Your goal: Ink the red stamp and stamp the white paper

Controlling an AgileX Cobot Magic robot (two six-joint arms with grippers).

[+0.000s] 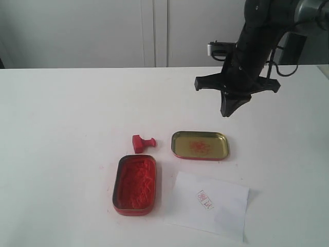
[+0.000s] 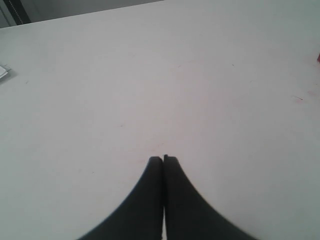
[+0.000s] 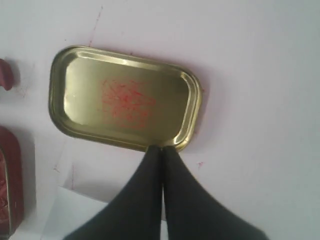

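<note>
The left fingers (image 2: 161, 163) are pressed together on nothing, over bare worktop (image 2: 150, 75). They fall outside the exterior view, so where they stand relative to the stamp cannot be told. Left of centre on the worktop sits the open ink tin (image 1: 134, 184), full of red paste, its long axis running away from the camera. Just behind it, close but apart, lies the red stamp (image 1: 143, 142), tipped on its side. Its long axis runs left to right, with the square block at the left end and the knobbed handle pointing right toward the lid (image 1: 200, 145). That gold-lined lid lies open side up, near the stamp's handle end. In front of the lid is the white paper (image 1: 208, 205), slightly askew and already bearing a small red square print. Farthest right, the right fingers (image 1: 227, 111) hang above the worktop beyond the lid, shut tight and empty. The stamp lies to their left and toward the camera, past the lid. This arm looks the likelier one to reach it, turning to close across the handle.
</note>
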